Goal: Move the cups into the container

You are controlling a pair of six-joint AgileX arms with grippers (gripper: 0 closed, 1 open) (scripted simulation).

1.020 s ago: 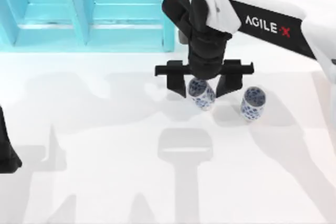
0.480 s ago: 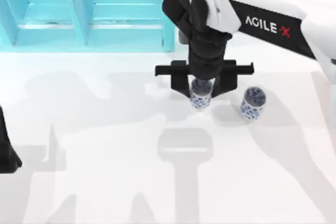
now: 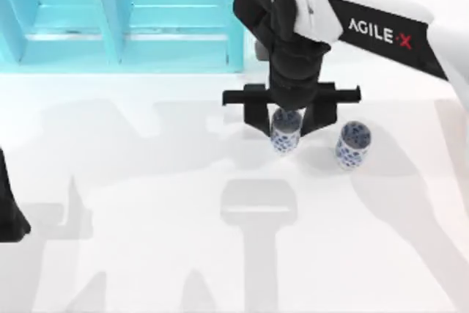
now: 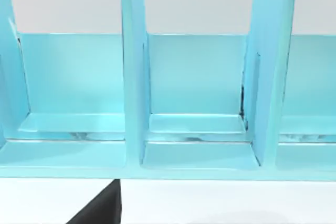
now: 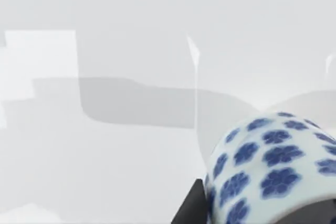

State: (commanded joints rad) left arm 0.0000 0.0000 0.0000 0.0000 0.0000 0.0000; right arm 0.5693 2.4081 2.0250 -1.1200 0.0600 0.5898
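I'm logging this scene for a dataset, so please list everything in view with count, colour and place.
Small handleless white ceramic cups with dark-blue pattern: two; one between the right gripper's fingers, the other standing to its right.
Light-blue compartmented container: one, far side of the table, left of centre.
White table: one, under everything.
Right gripper: black, on a white arm, closed on the cup.
Left gripper: black, parked at the table's left edge.

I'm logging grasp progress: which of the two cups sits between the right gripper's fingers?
The left-hand cup, directly under the right gripper. The other cup stands free on the table, off to its right.
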